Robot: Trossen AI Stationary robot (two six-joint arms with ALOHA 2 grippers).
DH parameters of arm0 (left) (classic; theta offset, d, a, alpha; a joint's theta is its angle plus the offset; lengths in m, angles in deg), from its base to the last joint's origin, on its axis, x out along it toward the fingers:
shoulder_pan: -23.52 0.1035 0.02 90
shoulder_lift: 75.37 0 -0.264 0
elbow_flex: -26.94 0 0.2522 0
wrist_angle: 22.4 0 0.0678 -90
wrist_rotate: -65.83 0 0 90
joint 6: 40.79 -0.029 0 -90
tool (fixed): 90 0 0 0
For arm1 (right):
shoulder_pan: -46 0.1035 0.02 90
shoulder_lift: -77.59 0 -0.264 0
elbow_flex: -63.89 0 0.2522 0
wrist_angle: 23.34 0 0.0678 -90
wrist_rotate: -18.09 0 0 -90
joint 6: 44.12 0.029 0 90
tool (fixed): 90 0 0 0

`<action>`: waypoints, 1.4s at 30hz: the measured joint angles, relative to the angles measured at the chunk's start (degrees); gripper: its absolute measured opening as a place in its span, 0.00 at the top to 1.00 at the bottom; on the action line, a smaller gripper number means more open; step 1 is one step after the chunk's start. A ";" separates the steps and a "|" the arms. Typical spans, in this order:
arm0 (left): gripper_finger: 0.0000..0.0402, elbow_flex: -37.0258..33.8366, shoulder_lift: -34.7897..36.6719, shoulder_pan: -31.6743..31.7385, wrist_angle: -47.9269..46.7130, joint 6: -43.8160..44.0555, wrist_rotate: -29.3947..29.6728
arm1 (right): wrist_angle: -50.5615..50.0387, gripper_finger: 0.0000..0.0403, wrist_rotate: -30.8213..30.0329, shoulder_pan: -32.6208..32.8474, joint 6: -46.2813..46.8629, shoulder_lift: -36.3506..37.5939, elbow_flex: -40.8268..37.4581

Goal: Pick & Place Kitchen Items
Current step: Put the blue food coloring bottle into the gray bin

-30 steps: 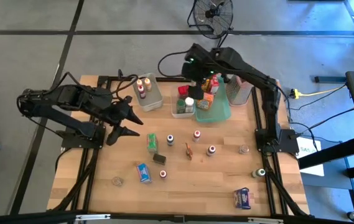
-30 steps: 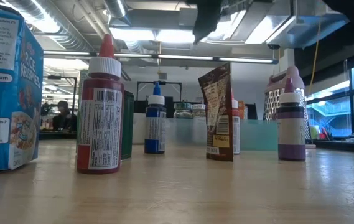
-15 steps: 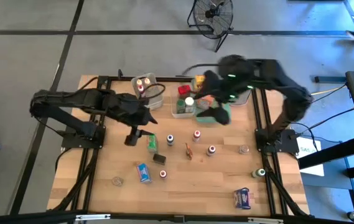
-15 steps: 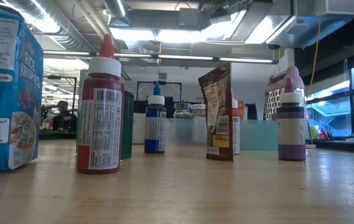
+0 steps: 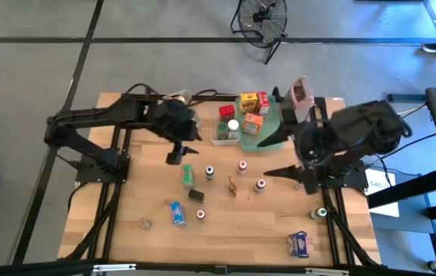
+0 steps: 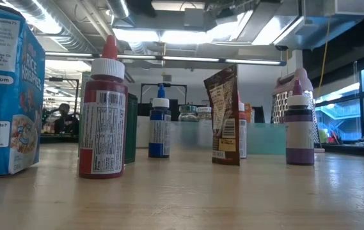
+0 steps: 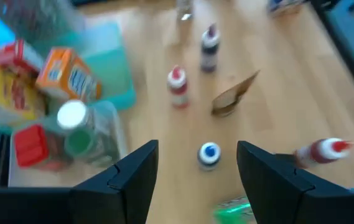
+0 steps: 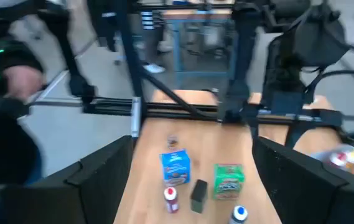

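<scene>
Kitchen items stand scattered on the wooden table point(image 5: 126, 230): a green box point(image 5: 188, 175), a blue-capped bottle point(image 5: 209, 172), a red bottle point(image 5: 242, 165), a brown packet point(image 5: 233, 186) and a blue box point(image 5: 176, 212). My left gripper point(image 5: 181, 151) hangs open above the table, just on the far left of the green box. In the left wrist view the blue-capped bottle point(image 7: 209, 154) shows between its open fingers, farther on. My right gripper point(image 5: 266, 159) is open in the air, right of the red bottle, and holds nothing.
A teal tray point(image 5: 273, 136) with orange boxes and a clear bin point(image 5: 225, 132) with items stand at the far middle. A grey container with a pink rim point(image 5: 300, 92) is beside them. A blue packet point(image 5: 299, 244) and a green-capped bottle point(image 5: 319, 213) sit near right.
My right gripper has swung away from the tray at the far side, toward the table's right and near edges, rising and staying open. My left gripper has gone toward the table's right edge, closer to the green box, and has rolled. No item has moved.
</scene>
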 joint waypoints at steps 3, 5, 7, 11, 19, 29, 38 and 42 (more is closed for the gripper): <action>0.47 -0.02 -3.01 0.41 -0.13 0.67 -0.07 | 1.14 0.17 -5.23 2.58 2.33 -1.46 0.00; 0.47 -0.02 -4.96 -0.23 -0.04 0.64 -0.87 | 1.31 0.17 -6.13 3.81 3.17 -2.26 -0.03; 0.47 0.00 -7.10 -1.42 -0.09 0.52 -0.91 | 1.97 0.17 -6.09 4.91 3.68 -2.84 -0.04; 0.47 -0.02 -10.69 -3.32 -0.12 -0.87 -0.83 | 1.98 0.17 -6.27 7.51 3.29 -3.76 -0.04; 0.47 -0.02 -16.71 -4.40 0.57 4.79 5.76 | 1.89 0.17 -6.25 12.69 0.85 -3.95 -0.04; 0.47 -0.02 -22.72 -6.55 1.55 7.23 6.52 | 1.67 0.18 -6.23 14.46 -2.00 -3.95 -0.04; 0.47 -0.02 -25.09 -8.35 1.72 7.26 12.53 | 1.32 0.18 -6.23 14.46 -1.98 -3.95 -0.04; 0.47 0.00 -26.01 -8.35 1.94 7.24 12.60 | 1.34 0.18 -6.21 14.50 -1.99 -3.95 -0.04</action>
